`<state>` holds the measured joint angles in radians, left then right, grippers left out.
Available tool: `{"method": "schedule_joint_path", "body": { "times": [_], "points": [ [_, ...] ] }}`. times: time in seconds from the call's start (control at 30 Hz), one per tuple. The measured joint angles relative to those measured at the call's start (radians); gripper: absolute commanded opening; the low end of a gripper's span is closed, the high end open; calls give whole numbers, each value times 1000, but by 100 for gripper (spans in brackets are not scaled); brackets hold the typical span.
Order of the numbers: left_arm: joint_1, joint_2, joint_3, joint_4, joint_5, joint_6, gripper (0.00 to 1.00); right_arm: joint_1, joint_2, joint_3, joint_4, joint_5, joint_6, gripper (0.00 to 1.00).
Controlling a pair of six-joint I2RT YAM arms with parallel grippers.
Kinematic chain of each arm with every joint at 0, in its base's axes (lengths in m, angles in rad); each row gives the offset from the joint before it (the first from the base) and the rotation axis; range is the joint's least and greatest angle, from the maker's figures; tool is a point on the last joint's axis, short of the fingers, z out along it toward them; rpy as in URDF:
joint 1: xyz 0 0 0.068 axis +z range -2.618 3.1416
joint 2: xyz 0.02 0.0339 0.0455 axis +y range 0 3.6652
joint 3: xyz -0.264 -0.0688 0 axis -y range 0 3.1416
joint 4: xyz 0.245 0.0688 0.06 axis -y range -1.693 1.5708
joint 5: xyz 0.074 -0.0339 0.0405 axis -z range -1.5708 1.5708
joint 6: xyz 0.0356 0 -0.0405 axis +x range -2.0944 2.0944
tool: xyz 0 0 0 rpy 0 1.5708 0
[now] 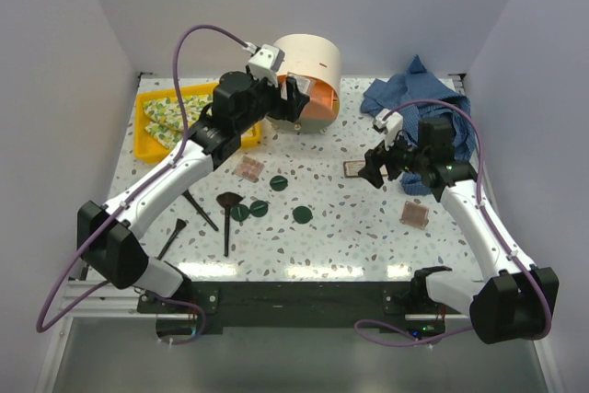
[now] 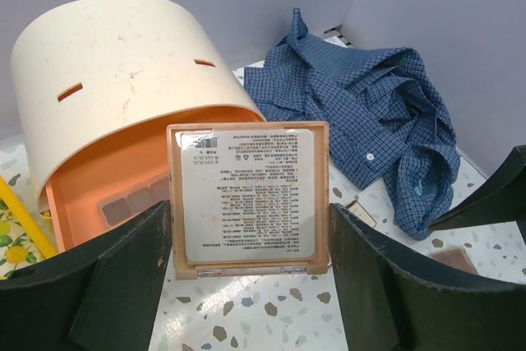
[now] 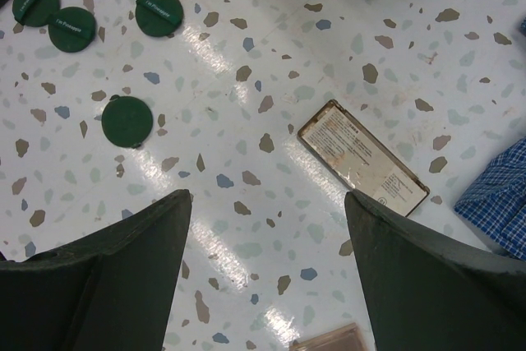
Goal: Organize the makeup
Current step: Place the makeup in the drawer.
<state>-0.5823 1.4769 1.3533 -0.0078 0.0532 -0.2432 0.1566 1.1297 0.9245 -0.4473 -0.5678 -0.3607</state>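
Note:
My left gripper (image 2: 248, 228) is shut on a pink-brown palette (image 2: 246, 195), held upright with its label facing the camera, just in front of the mouth of a cream container (image 1: 308, 66) lying on its side with an orange inside (image 2: 107, 178). My right gripper (image 3: 267, 203) hangs open over the table, with a labelled palette (image 3: 362, 156) just past its right finger. Other palettes lie on the table (image 1: 248, 167) (image 1: 416, 215). Several dark green discs (image 1: 279, 181) (image 3: 127, 121) and brown brushes, one fan-headed (image 1: 227, 213), lie in the middle-left.
A yellow tray (image 1: 144, 135) with a leaf-patterned cloth sits at the back left. A crumpled blue checked shirt (image 1: 419, 98) lies at the back right, close behind my right arm. White walls close in the table on three sides.

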Motion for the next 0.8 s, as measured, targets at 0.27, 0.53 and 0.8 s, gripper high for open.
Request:
{"method": "schedule_joint_path", "body": {
  "times": [0.27,0.53,0.8],
  "points": [
    [6,21,20,3,7,-1,19,0,0,0,0,0,0,80],
    [10,81,97,-1,14,-8,18,0,0,0,0,0,0,80],
    [15,176,200,0,-2,-8,19,0,0,0,0,0,0,80]
  ]
}}
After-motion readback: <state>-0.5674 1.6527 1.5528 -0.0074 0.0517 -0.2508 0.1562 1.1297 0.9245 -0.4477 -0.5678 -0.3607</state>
